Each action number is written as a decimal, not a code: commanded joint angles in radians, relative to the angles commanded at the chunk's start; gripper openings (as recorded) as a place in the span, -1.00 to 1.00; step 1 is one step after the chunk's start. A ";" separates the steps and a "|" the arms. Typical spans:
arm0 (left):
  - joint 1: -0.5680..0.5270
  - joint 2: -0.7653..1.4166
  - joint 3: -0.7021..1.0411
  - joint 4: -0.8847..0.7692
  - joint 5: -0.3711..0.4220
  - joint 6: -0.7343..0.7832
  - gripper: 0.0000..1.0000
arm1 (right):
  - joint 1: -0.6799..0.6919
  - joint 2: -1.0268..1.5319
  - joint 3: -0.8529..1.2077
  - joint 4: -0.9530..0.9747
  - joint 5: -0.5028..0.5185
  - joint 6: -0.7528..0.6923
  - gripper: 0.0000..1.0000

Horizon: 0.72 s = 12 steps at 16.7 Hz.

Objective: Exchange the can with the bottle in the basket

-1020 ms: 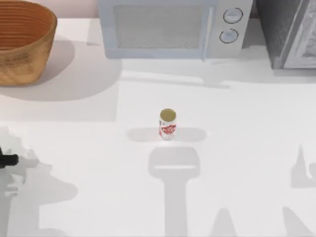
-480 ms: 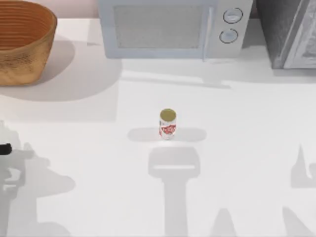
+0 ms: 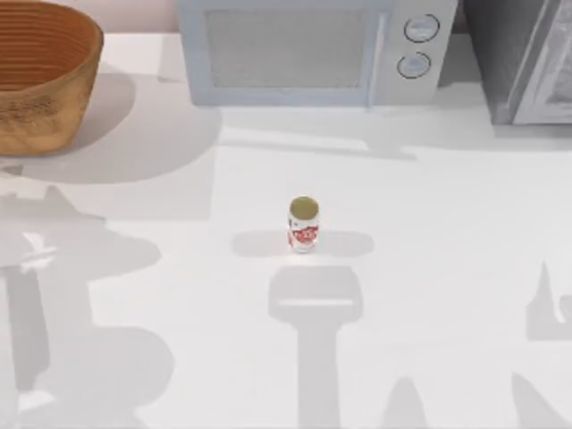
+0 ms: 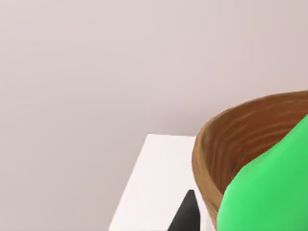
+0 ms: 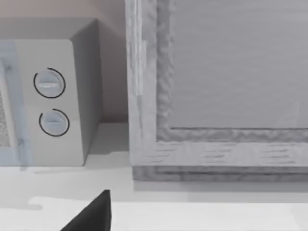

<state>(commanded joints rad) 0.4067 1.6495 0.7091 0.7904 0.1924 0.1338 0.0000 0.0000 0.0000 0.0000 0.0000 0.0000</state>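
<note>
My left tool is near the basket; its state I cannot tell. The bottle is not inside, the can waits on the counter: nothing exchanged yet.

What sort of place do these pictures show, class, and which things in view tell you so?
Probably a kitchen counter, rendered in simulation. A microwave with two dials stands at the back of the white table, a wicker basket sits at its far left, and a can stands upright mid-table.

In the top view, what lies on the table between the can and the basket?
Nothing: in the top view only bare white table and shadows lie between the can and the basket.
</note>
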 joint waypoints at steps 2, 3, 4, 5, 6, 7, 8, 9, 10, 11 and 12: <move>-0.021 -0.022 0.172 -0.216 -0.012 -0.005 -1.00 | 0.000 0.000 0.000 0.000 0.000 0.000 1.00; -0.041 -0.024 0.255 -0.321 -0.014 -0.009 -1.00 | 0.000 0.000 0.000 0.000 0.000 0.000 1.00; -0.067 -0.022 0.331 -0.417 -0.015 -0.014 -1.00 | 0.000 0.000 0.000 0.000 0.000 0.000 1.00; -0.094 -0.018 0.402 -0.502 -0.014 -0.020 -1.00 | 0.000 0.000 0.000 0.000 0.000 0.000 1.00; -0.123 -0.013 0.465 -0.578 -0.013 -0.027 -1.00 | 0.000 0.000 0.000 0.000 0.000 0.000 1.00; -0.152 -0.006 0.520 -0.643 -0.012 -0.034 -1.00 | 0.000 0.000 0.000 0.000 0.000 0.000 1.00; -0.180 0.001 0.566 -0.697 -0.010 -0.041 -1.00 | 0.000 0.000 0.000 0.000 0.000 0.000 1.00; -0.204 0.007 0.603 -0.740 -0.008 -0.047 -1.00 | 0.000 0.000 0.000 0.000 0.000 0.000 1.00; -0.222 0.012 0.633 -0.772 -0.006 -0.052 -1.00 | 0.000 0.000 0.000 0.000 0.000 0.000 1.00; -0.234 0.015 0.654 -0.794 -0.005 -0.055 -1.00 | 0.000 0.000 0.000 0.000 0.000 0.000 1.00; -0.239 0.016 0.665 -0.805 -0.004 -0.057 -1.00 | 0.000 0.000 0.000 0.000 0.000 0.000 1.00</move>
<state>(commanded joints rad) 0.1675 1.6653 1.3741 -0.0151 0.1880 0.0766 0.0000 0.0000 0.0000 0.0000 0.0000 0.0000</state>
